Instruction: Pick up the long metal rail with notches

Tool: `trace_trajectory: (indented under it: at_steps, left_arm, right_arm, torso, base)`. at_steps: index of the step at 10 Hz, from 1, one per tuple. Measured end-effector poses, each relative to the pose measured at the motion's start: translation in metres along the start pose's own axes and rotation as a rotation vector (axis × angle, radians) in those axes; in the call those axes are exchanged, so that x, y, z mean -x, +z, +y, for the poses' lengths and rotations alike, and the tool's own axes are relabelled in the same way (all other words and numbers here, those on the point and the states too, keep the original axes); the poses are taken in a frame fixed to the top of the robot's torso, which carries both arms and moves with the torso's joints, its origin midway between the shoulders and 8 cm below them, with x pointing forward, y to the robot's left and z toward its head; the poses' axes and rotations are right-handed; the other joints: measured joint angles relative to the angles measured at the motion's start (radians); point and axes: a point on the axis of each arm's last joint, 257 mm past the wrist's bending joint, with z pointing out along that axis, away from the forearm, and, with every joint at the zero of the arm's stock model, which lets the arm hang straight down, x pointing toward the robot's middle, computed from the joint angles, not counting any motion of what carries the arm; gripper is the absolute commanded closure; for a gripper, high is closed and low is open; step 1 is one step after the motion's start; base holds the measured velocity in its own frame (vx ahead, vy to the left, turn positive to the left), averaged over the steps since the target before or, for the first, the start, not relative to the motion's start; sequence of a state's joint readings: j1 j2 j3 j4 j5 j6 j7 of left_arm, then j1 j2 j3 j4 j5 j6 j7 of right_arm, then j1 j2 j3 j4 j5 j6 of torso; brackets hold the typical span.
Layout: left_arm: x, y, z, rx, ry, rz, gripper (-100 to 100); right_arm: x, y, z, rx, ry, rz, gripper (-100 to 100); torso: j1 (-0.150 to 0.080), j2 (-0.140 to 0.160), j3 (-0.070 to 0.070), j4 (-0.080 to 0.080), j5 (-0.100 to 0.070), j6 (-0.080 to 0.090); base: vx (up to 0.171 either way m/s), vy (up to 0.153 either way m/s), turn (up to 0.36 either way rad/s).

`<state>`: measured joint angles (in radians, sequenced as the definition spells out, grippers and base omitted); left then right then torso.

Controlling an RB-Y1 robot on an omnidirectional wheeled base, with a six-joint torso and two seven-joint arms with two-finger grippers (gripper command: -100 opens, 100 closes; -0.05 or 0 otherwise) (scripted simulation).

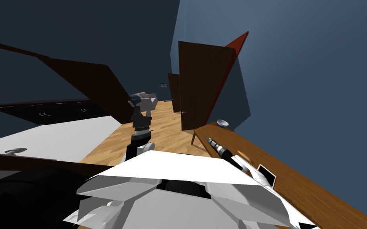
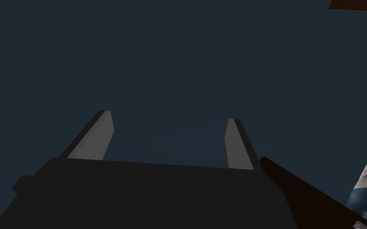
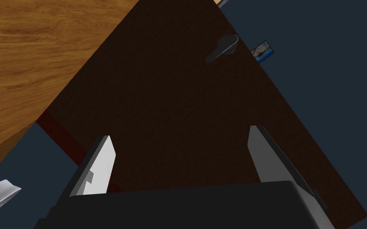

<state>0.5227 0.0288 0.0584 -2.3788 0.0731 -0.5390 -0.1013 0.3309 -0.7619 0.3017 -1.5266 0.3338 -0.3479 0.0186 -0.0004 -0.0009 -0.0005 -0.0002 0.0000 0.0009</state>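
Observation:
My right arm reaches forward over a brown wooden table (image 1: 298, 187), its gripper (image 1: 207, 138) near the table's far end. In the right wrist view that gripper (image 3: 181, 133) is open with nothing between its fingers. It faces a dark brown door (image 3: 186, 99) with a grey lever handle (image 3: 222, 47), and the table's wooden edge (image 3: 27, 59) lies beside it. My left arm stands raised in the middle, gripper (image 1: 135, 108) pointing up. Its fingers (image 2: 169, 117) are open and empty in the left wrist view. A small pale oblong (image 1: 242, 154) lies on the table by my right forearm, too small to identify.
A grey bowl (image 1: 223, 123) sits at the table's far end, beside the open dark door (image 1: 202, 83). A small white-framed dark object (image 1: 267, 175) stands on the table near me. A white surface (image 1: 59, 139) and dark drawers (image 1: 43, 111) lie left. Wooden floor (image 1: 159, 135) runs ahead to an armchair (image 1: 145, 99).

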Motion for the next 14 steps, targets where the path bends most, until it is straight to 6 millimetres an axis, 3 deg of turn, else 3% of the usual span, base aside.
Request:
trace_trajectory:
  at_steps: [2,6,9,14]
  left_arm:
    - [0.0,0.0,0.0,0.0,0.0,0.0,0]
    - [0.0,0.0,0.0,0.0,0.0,0.0,0]
    - [0.0,0.0,0.0,0.0,0.0,0.0,0]
    - [0.0,0.0,0.0,0.0,0.0,0.0,0]
  right_arm:
    - [-0.023,-0.015,-0.03,-0.059,-0.056,0.082,-100]
    - [-0.049,-0.046,-0.084,-0.146,-0.137,0.201,-100]
    - [-0.077,-0.087,-0.131,-0.223,-0.205,0.316,-100]
    - [-0.103,-0.141,-0.176,-0.303,-0.271,0.445,-100]
  torso:
    - [0.0,0.0,0.0,0.0,0.0,0.0]
    - [0.0,-0.001,-0.001,0.0,0.0,0.0]
    - [0.0,-0.002,-0.001,0.0,0.0,0.0]
    - [0.001,-0.001,-0.001,0.0,0.0,0.0]
  base:
    - [0.021,0.003,0.145]
    - [0.024,0.004,0.131]
    - [0.043,0.006,0.2]
    - [0.03,0.002,0.099]
